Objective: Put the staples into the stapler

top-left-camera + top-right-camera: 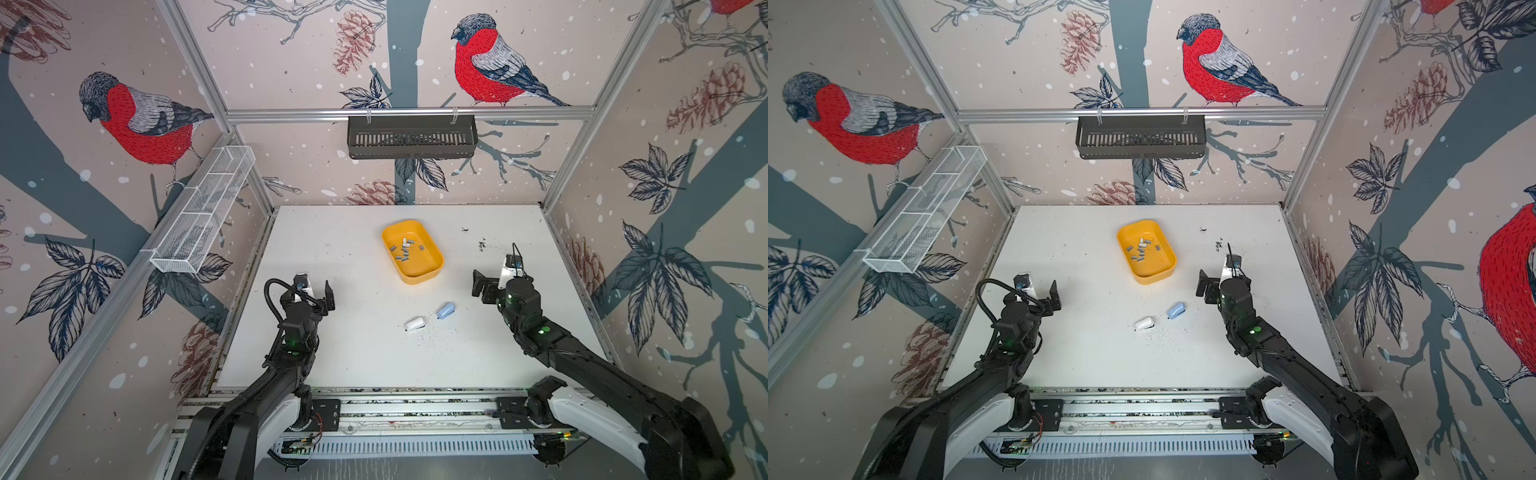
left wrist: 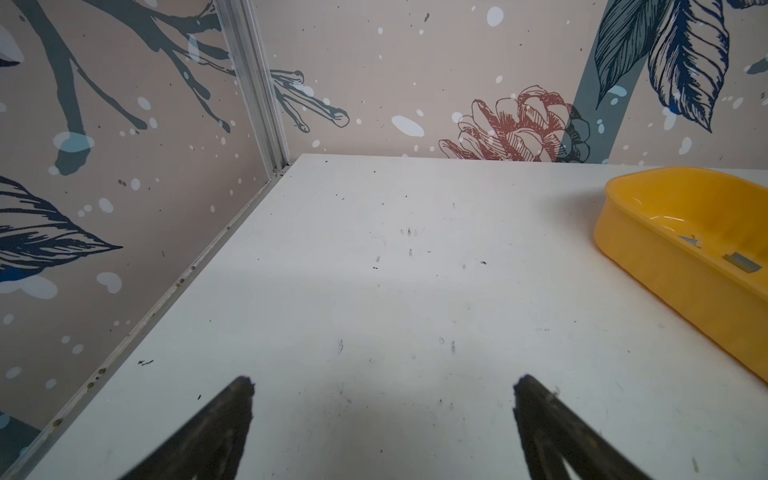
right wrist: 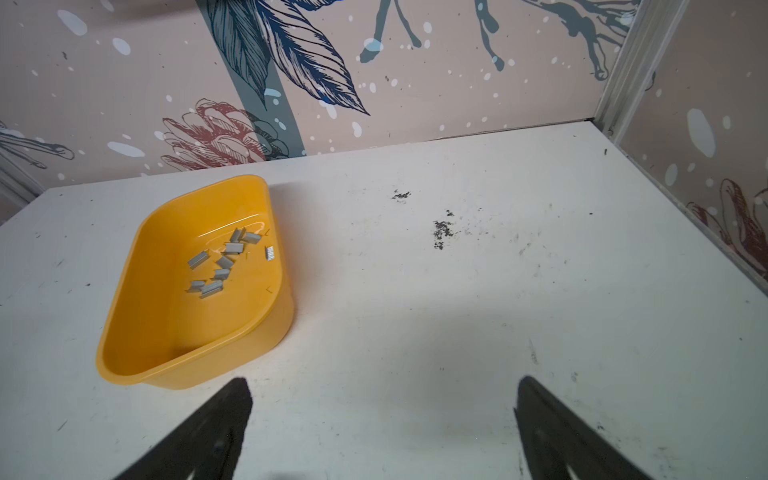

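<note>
Wallpapered enclosure, bullfinches and pine cones printed on all sides; white matte tabletop (image 1: pixel 332 257), scuffed, with dark specks.

Left gripper (image 1: pixel 314 287): jaws spread wide, nothing between them, touching nothing. In the left wrist view only bare table lies between its two dark, tapered fingertips (image 2: pixel 243 388). Right gripper (image 1: pixel 493 276): likewise released at full spread, empty; its black fingertips (image 3: pixel 525 386) frame bare, scratched table.

Small grey-silver metal staples (image 3: pixel 220 264), short rectangular strips, lie loosely scattered on the floor of a glossy yellow plastic tray (image 3: pixel 124 316) with rounded corners and raised walls. In both top views the tray sits past the table's centre towards the back wall, between the two grippers and beyond them. Two small rounded plastic staplers lie on the table nearer the arm bases: a white stapler (image 1: pixel 414 323) and a pale blue stapler (image 1: pixel 445 310), near each other but apart, well apart from the tray.

Both black arms reach forward from a base rail at the near edge, elbows bent, wrists held above the table, one to each side of the staplers.

White wire-mesh basket (image 1: pixel 203 216) on the left wall; black slotted metal basket (image 1: pixel 411 137) on the back rail.
</note>
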Robot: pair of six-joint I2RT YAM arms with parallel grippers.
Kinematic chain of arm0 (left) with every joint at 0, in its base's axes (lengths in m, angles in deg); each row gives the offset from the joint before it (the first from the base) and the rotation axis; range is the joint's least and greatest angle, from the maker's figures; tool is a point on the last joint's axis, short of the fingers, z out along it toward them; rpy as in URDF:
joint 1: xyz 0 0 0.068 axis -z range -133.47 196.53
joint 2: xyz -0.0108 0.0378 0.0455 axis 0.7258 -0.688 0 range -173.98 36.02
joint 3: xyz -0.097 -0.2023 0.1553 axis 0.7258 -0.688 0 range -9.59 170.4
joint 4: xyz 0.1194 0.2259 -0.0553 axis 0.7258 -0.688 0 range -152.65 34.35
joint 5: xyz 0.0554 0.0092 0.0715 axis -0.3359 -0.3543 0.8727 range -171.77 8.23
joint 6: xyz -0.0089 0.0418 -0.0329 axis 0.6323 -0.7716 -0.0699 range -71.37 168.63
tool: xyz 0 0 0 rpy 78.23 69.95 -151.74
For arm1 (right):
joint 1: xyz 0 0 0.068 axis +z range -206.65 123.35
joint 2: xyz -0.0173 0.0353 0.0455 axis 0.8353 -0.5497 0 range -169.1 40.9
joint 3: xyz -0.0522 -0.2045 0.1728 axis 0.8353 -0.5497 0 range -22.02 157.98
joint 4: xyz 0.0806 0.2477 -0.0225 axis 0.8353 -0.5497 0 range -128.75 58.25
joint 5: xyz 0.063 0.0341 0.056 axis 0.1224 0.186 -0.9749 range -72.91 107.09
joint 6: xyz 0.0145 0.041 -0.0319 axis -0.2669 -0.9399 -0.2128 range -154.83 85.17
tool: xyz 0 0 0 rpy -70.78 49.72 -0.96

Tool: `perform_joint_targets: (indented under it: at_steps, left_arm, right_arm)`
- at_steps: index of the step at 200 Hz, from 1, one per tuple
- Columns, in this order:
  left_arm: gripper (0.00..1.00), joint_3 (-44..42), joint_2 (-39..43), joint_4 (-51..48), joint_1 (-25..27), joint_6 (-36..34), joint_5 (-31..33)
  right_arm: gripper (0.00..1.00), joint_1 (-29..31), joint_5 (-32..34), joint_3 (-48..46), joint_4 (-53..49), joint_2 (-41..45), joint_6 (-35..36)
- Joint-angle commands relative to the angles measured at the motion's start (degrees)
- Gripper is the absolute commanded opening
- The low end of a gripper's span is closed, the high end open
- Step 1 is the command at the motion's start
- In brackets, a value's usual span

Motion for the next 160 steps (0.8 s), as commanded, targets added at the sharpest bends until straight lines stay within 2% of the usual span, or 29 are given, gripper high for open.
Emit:
perform_joint_targets:
  at_steps: [1, 42, 97, 103, 116, 129, 160]
  left_arm:
    - [0.97, -0.3, -5.8, 15.2, -0.6, -2.5, -1.9]
    - [0.98, 4.1, -17.1, 21.5, -1.6, -5.6, -6.0]
    - [0.98, 4.8, -28.0, 30.5, -5.8, -2.8, -9.5]
    - [0.98, 5.9, -28.5, 29.4, -5.8, -2.9, -9.9]
    - [0.98, 10.2, -28.2, 20.5, -6.3, -2.9, -10.9]
    - [0.98, 10.5, -28.6, 20.4, -8.3, -0.6, -12.2]
    - [0.98, 10.9, -28.3, 19.3, -8.3, -0.4, -11.8]
  right_arm:
    - [1.0, -2.1, -1.4, 0.3, 2.9, -1.1, 3.6]
    - [1.0, -9.1, -5.7, -0.3, 5.9, -1.5, 5.9]
    - [1.0, -18.4, -7.8, -2.7, 13.0, -4.1, 8.2]
    - [1.0, -19.3, -7.7, -2.8, 13.9, -5.0, 8.5]
    - [1.0, -20.5, -7.3, -3.0, 15.2, -6.4, 9.4]
    - [1.0, -21.1, -6.6, -3.8, 18.0, -7.4, 10.4]
    - [1.0, -22.1, -6.9, -6.8, 26.0, -9.2, 11.8]
